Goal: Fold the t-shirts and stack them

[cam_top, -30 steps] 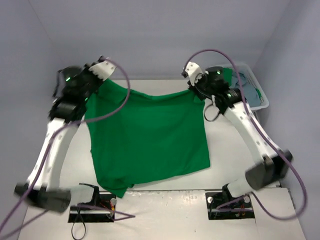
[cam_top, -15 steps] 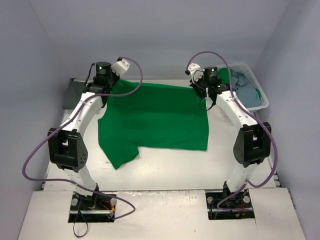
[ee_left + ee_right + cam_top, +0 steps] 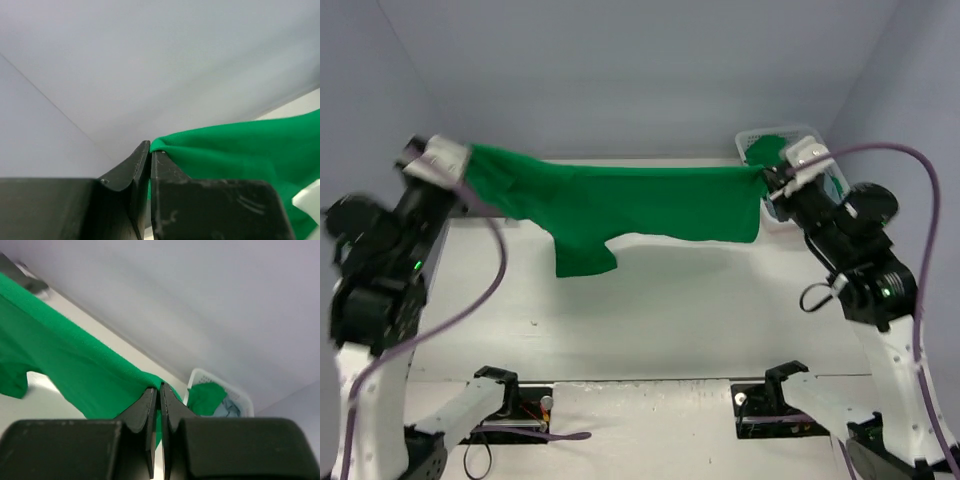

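A bright green t-shirt hangs stretched in the air across the back of the table, held at both ends. My left gripper is shut on its left end, seen pinched in the left wrist view. My right gripper is shut on its right end, seen pinched in the right wrist view. One sleeve dangles below the shirt. A second green cloth and a light blue shirt lie in the basket. The white shirt is out of view; the dark shirt lies at the back left of the table.
A white plastic basket stands at the back right corner, right behind my right gripper; it also shows in the right wrist view. The white tabletop lies below the hanging shirt. Grey walls enclose the back and sides.
Both arms have risen and swung outward. The green shirt has gone from lying spread on the table to hanging taut in the air between the grippers.
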Robot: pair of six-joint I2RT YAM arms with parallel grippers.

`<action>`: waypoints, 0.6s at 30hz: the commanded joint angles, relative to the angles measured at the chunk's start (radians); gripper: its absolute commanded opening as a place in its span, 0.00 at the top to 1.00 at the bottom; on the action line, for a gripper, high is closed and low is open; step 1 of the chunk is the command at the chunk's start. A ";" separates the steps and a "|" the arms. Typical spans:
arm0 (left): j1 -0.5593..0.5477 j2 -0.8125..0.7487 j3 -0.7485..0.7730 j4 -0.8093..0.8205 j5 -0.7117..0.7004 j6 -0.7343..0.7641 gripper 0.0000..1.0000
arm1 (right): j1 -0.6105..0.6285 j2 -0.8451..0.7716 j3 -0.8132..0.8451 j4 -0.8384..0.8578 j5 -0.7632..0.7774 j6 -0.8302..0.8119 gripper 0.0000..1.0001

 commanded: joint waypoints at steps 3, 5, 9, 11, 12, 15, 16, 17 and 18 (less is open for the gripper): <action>0.035 -0.162 0.019 -0.201 0.192 0.005 1.00 | 0.003 -0.110 -0.018 -0.063 -0.081 0.047 1.00; 0.046 -0.242 -0.001 -0.224 0.219 0.021 1.00 | 0.003 -0.172 -0.028 -0.064 -0.098 0.044 1.00; 0.054 -0.368 -0.059 -0.247 0.265 0.018 1.00 | -0.038 -0.230 -0.039 -0.101 -0.205 0.030 1.00; 0.062 -0.446 -0.110 -0.233 0.276 0.014 1.00 | -0.055 -0.245 -0.045 -0.101 -0.230 0.037 1.00; 0.068 -0.472 -0.125 -0.227 0.281 0.011 1.00 | -0.069 -0.261 -0.044 -0.101 -0.244 0.037 1.00; 0.074 -0.561 -0.151 -0.213 0.272 0.018 1.00 | -0.087 -0.288 -0.036 -0.088 -0.250 0.036 1.00; 0.075 -0.590 -0.151 -0.210 0.258 0.020 1.00 | -0.093 -0.293 -0.034 -0.086 -0.253 0.036 1.00; 0.077 -0.600 -0.145 -0.210 0.252 0.018 1.00 | -0.095 -0.295 -0.033 -0.086 -0.256 0.039 1.00; 0.080 -0.612 -0.139 -0.213 0.249 0.015 1.00 | -0.095 -0.296 -0.034 -0.087 -0.262 0.043 1.00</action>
